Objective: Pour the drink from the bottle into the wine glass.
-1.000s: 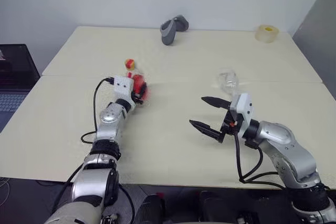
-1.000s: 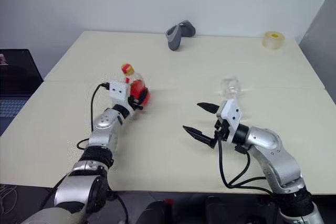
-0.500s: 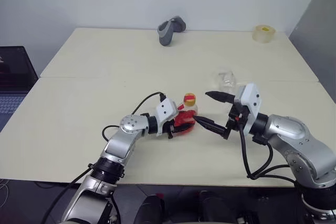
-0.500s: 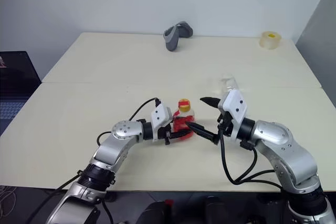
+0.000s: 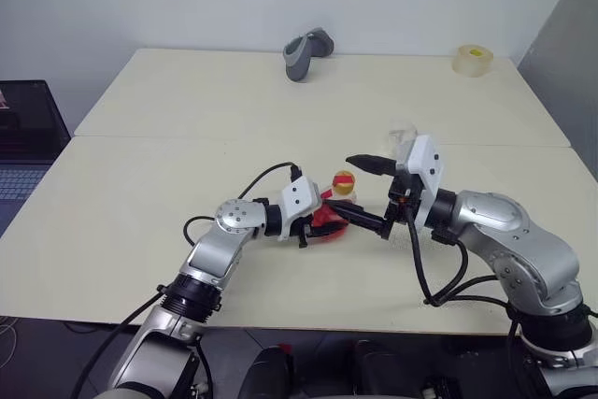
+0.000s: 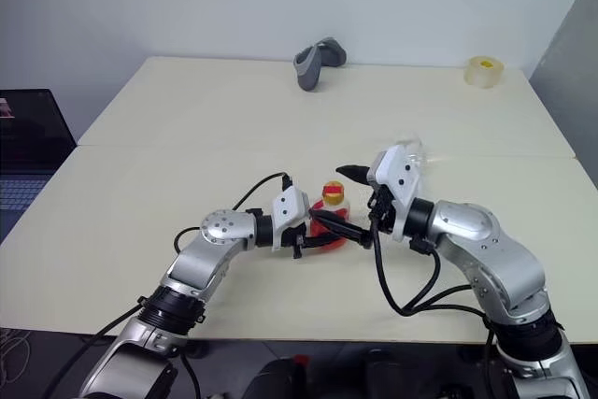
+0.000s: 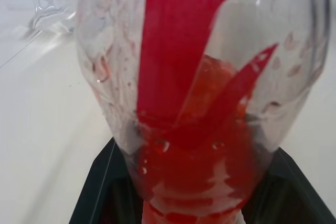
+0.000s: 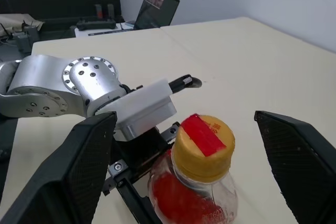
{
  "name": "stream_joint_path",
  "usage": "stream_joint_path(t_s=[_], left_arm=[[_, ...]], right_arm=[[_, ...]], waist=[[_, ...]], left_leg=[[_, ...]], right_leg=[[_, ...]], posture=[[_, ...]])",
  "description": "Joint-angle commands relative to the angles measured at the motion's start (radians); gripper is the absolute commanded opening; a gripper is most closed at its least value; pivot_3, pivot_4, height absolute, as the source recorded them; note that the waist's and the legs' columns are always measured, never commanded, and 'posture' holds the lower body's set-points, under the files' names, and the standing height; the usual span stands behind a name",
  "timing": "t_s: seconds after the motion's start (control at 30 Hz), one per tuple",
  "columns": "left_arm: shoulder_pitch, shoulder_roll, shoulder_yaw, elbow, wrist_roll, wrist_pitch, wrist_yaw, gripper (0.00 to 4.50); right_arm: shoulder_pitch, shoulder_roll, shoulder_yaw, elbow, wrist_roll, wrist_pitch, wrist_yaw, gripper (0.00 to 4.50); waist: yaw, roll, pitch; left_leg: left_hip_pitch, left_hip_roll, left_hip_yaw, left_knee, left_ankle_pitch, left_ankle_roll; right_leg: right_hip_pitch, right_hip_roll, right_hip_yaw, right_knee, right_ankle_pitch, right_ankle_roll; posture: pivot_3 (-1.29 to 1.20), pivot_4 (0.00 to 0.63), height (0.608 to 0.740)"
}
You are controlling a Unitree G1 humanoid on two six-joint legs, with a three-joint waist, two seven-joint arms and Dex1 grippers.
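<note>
The bottle [image 5: 329, 216], clear plastic with red drink [image 7: 178, 77] in its lower part, is held up off the table near its middle, tipped slightly. My left gripper [image 5: 314, 227] is shut on its body from the left. The yellow-and-red cap [image 8: 203, 142] is on the neck. My right gripper [image 5: 344, 190] comes in from the right, open, with one black finger [image 8: 73, 177] on each side of the cap and a gap to it on both sides. The wine glass [image 5: 404, 135] stands upright just behind the right wrist, partly hidden by it.
A grey curved object [image 5: 306, 51] lies at the table's back edge, and a roll of tape [image 5: 472, 58] sits at the back right corner. A laptop [image 5: 23, 137] stands off the table's left side. A seam [image 5: 187, 136] crosses the tabletop.
My left arm carried the bottle from the left of the table to the middle, then held still. My right gripper rose and shifted left, so its fingers now flank the cap.
</note>
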Motion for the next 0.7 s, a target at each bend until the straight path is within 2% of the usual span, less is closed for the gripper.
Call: stream_joint_path(t_s=[0.03, 0.2, 0.27, 0.37, 0.47, 0.6, 0.7], left_arm=[[-0.010, -0.002, -0.004, 0.004, 0.008, -0.020, -0.002, 1.82], [-0.012, -0.003, -0.002, 0.008, 0.010, -0.027, -0.003, 1.82], [-0.011, -0.002, -0.002, 0.008, 0.010, -0.029, -0.004, 1.82], [-0.010, 0.002, -0.002, 0.005, 0.009, -0.030, -0.009, 1.81], [-0.008, 0.007, -0.007, -0.003, 0.007, -0.032, -0.024, 1.74], [-0.018, 0.023, -0.026, 0.003, 0.018, -0.060, -0.064, 1.62], [-0.027, 0.037, -0.037, 0.017, 0.034, -0.092, -0.082, 1.45]], right_arm=[[-0.019, 0.014, -0.002, -0.006, -0.012, -0.025, -0.009, 3.56], [-0.018, 0.016, -0.003, -0.004, -0.024, -0.044, 0.006, 1.79], [-0.018, 0.012, -0.007, -0.003, -0.024, -0.055, 0.022, 1.21], [-0.027, -0.019, 0.008, 0.015, -0.044, -0.096, 0.090, 1.20], [-0.075, -0.077, 0.036, 0.108, -0.058, -0.187, 0.253, 1.20], [-0.218, -0.157, 0.137, 0.380, -0.189, -0.451, 0.535, 1.20], [-0.315, -0.154, 0.172, 0.530, -0.230, -0.563, 0.649, 1.20]], waist=[[0.000, 0.000, 0.000], [0.000, 0.000, 0.000], [0.000, 0.000, 0.000], [0.000, 0.000, 0.000], [-0.001, 0.000, 0.000], [-0.003, 0.000, 0.000], [-0.005, 0.000, 0.000]], left_leg=[[0.000, 0.000, 0.000, 0.000, 0.000, 0.000], [0.000, 0.000, 0.000, 0.000, 0.000, 0.000], [0.000, 0.000, 0.000, 0.000, 0.000, 0.000], [0.000, 0.000, 0.000, 0.000, 0.000, 0.000], [0.000, 0.000, 0.000, 0.000, 0.000, 0.000], [0.002, 0.000, 0.001, 0.000, 0.000, 0.000], [0.002, 0.000, 0.001, 0.000, 0.000, 0.000]], right_leg=[[0.000, 0.000, 0.000, 0.000, 0.000, 0.000], [0.000, 0.000, 0.000, 0.000, 0.000, 0.000], [0.000, 0.000, 0.000, 0.000, 0.000, 0.000], [0.000, 0.000, 0.000, 0.000, 0.000, 0.000], [0.000, 0.000, 0.000, 0.000, 0.000, 0.000], [0.001, 0.001, -0.001, 0.000, 0.000, 0.000], [0.001, 0.001, -0.001, 0.000, 0.000, 0.000]], posture=[[0.00, 0.150, 0.740], [0.00, 0.150, 0.740], [0.00, 0.150, 0.740], [0.00, 0.150, 0.740], [0.00, 0.150, 0.740], [0.00, 0.150, 0.740], [0.00, 0.150, 0.740]])
